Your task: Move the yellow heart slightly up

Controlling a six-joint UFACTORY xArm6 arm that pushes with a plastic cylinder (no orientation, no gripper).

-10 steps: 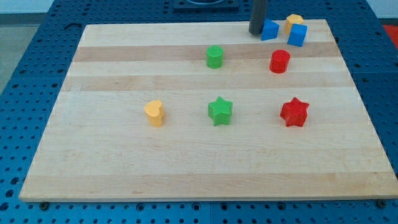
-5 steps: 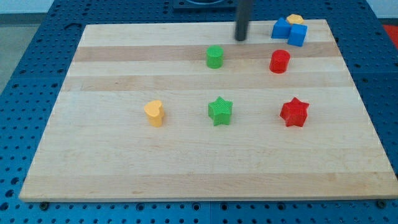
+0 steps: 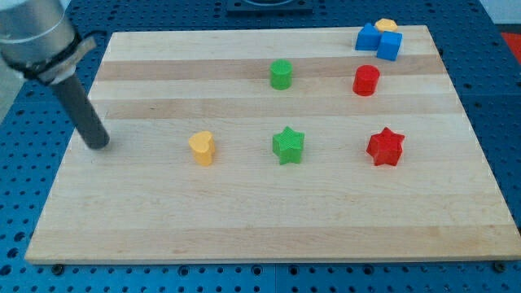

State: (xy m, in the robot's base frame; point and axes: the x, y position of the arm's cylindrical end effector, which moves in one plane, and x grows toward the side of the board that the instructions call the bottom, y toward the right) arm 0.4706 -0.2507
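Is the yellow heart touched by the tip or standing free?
Free: my tip sits well to the view's left of the yellow heart, bare board between.
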